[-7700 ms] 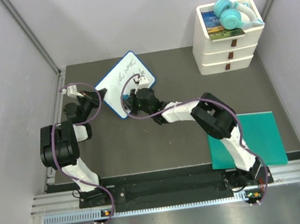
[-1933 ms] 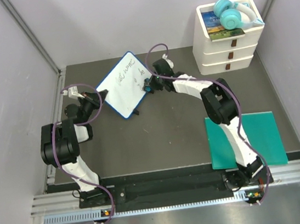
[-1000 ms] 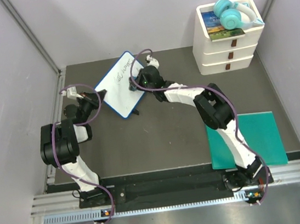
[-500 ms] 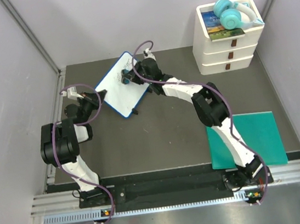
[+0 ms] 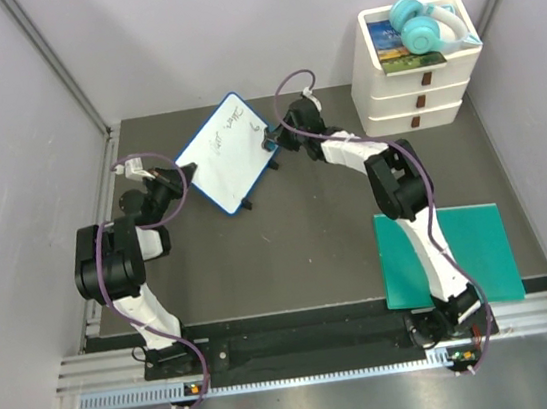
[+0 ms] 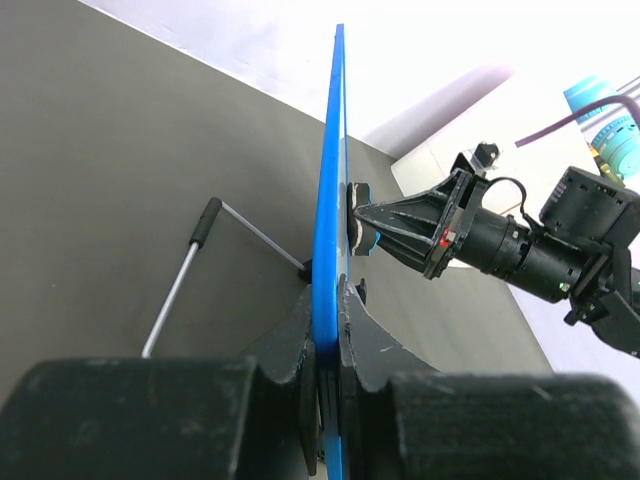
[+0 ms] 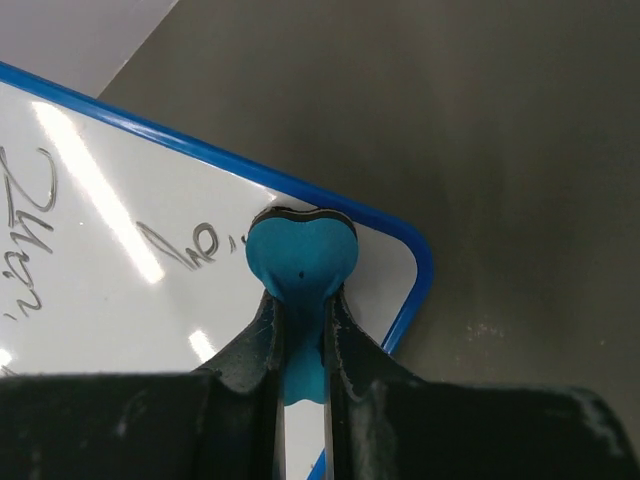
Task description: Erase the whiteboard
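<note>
The whiteboard (image 5: 225,155), white with a thin blue rim and dark scribbles, stands tilted at the back left of the table. My left gripper (image 5: 168,183) is shut on its left edge; the left wrist view shows the rim (image 6: 332,180) edge-on between my jaws (image 6: 326,345). My right gripper (image 5: 274,144) is shut on a teal eraser (image 7: 300,258) and presses it against the board's face (image 7: 110,290) at its right corner. The eraser also shows in the left wrist view (image 6: 362,228). Scribbles (image 7: 185,245) remain just left of the eraser.
A white stack of drawers (image 5: 413,95) with teal headphones (image 5: 420,26) on top stands at the back right. A teal-green mat (image 5: 477,253) lies at the near right. The board's wire stand (image 6: 185,275) rests on the dark table behind it. Grey walls close both sides.
My right gripper with the eraser swept left along the board's upper part, then came back right to the right corner. The left gripper and board stayed nearly still.
</note>
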Tool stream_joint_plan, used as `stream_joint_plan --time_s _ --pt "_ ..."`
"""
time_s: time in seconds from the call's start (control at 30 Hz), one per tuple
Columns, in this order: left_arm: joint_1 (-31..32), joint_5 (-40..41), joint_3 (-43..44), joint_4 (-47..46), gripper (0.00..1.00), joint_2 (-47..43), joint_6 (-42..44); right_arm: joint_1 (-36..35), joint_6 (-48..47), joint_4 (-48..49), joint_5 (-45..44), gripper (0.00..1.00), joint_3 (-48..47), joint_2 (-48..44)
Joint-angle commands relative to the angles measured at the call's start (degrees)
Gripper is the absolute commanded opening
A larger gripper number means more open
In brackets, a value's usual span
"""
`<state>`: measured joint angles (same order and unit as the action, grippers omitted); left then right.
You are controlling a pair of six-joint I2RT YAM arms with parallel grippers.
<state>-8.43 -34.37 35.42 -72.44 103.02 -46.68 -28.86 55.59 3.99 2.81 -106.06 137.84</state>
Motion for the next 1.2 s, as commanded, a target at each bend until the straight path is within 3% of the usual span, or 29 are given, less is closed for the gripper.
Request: stream_joint_plan --time_s 0.0,0.33,0.7,0.83,1.0,1.17 --pt "1.22 -4.83 -0.97 5.03 0.00 1.13 8.36 -0.41 -3.21 -4.43 1.23 0.00 -5.38 2.96" --pt "1.83 -4.92 -0.97 5.73 0.00 1.04 9.06 -1.46 -5.85 -1.26 7.64 0.00 -14.52 4.98" --pt "1.92 -5.18 -0.88 5.91 0.00 0.86 9.32 -6.82 -8.75 -6.80 7.04 0.00 -29.37 10.16" --pt "2.01 -5.09 -0.88 6.61 0.00 0.34 9.58 -4.54 -3.49 -9.70 4.49 0.00 -27.19 10.26" --pt "2.19 -5.27 -0.70 6.79 0.00 0.42 9.76 -0.06 -1.98 -7.78 -1.56 0.00 -15.24 6.05" --pt "2.36 -5.44 -0.79 6.61 0.00 0.60 9.76 3.28 -0.31 -7.77 -1.93 0.00 -12.77 5.77"
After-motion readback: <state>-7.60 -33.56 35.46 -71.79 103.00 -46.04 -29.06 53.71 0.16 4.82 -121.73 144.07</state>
